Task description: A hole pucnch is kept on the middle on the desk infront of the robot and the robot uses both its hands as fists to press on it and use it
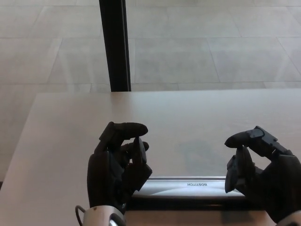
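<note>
A long silver hole punch (190, 187) with a black base lies across the near edge of the desk (178, 122), its BOSTITCH label upside down to me. My left hand (118, 165) hovers over its left end, fingers curled inward into a loose fist that covers that end. My right hand (261, 172) sits over the right end, fingers bent and nearly closed, holding nothing. Both ends of the punch are hidden behind the hands; only the middle bar shows between them.
A black vertical post (114, 44) stands just beyond the desk's far edge. Behind it lies a pale tiled floor (211, 47). The desk's left edge runs diagonally at the picture's left.
</note>
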